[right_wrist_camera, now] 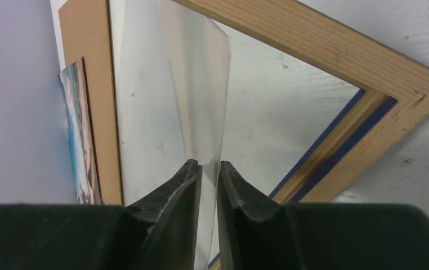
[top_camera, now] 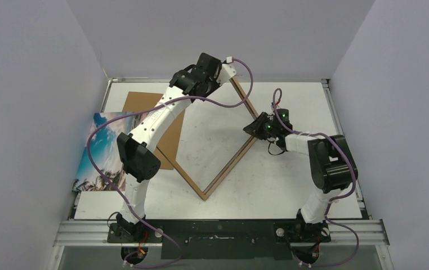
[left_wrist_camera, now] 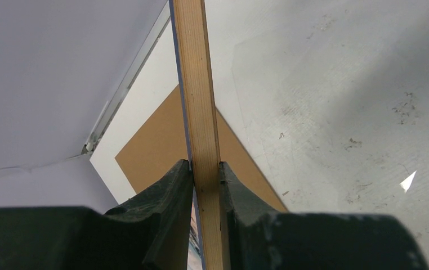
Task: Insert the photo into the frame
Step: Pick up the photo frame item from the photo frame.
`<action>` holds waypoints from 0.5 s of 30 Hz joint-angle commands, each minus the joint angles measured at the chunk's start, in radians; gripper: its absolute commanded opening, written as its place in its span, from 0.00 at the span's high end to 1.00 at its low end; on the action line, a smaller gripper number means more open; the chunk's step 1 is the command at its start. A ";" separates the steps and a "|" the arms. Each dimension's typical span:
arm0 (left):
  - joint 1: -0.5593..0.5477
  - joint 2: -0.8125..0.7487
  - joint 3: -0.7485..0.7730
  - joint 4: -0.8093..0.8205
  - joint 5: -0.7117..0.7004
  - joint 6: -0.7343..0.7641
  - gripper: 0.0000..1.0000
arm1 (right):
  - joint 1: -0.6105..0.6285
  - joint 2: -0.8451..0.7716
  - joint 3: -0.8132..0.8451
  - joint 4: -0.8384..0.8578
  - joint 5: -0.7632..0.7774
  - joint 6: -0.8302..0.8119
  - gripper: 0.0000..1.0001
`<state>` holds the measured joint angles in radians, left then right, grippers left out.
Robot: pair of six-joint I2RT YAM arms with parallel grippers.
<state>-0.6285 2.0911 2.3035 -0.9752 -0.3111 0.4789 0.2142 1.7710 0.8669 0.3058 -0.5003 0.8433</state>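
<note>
Frame (top_camera: 229,167): wood back up, diamond-set, one corner toward bottom centre.
Left gripper (left_wrist_camera: 205,166): clamps its rail.
Right gripper (right_wrist_camera: 209,166): pinches clear pane (right_wrist_camera: 167,101).

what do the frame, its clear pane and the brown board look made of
The frame looks like wood: pale bare back with visible grain, navy paint on the front. The pane is probably thin plastic, not glass: it bows and shows glare. The board seems matte cardboard or fibreboard: flat, uniform brown.
</note>
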 commanded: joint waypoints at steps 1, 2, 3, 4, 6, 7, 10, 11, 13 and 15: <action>0.011 -0.065 -0.005 0.046 0.002 -0.026 1.00 | 0.017 -0.049 0.000 0.119 0.034 0.053 0.89; 0.020 -0.060 -0.003 0.042 0.006 -0.043 1.00 | 0.020 -0.082 0.001 0.120 0.039 0.057 0.93; 0.035 -0.050 0.000 0.034 0.015 -0.064 1.00 | 0.023 -0.117 0.006 0.116 0.042 0.052 0.94; 0.052 -0.041 0.004 0.025 0.025 -0.093 1.00 | 0.030 -0.152 0.023 0.087 0.046 0.032 0.95; 0.097 -0.010 0.021 0.002 0.064 -0.173 1.00 | 0.049 -0.216 0.087 -0.016 0.058 -0.027 0.95; 0.124 0.008 0.026 -0.015 0.089 -0.217 1.00 | 0.056 -0.245 0.116 -0.074 0.062 -0.050 0.95; 0.192 0.044 0.004 -0.018 0.146 -0.319 1.00 | 0.060 -0.311 0.185 -0.203 0.055 -0.093 0.95; 0.212 0.046 -0.022 0.000 0.162 -0.347 1.00 | 0.058 -0.330 0.200 -0.236 0.055 -0.104 0.95; 0.242 0.039 -0.076 0.042 0.191 -0.392 1.00 | 0.047 -0.369 0.224 -0.290 0.054 -0.115 0.95; 0.253 0.029 -0.125 0.082 0.208 -0.424 1.00 | 0.022 -0.385 0.253 -0.339 0.038 -0.119 0.95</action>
<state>-0.4103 2.1326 2.2398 -0.9829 -0.1734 0.2039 0.2737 1.4536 1.0512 0.0872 -0.4610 0.7742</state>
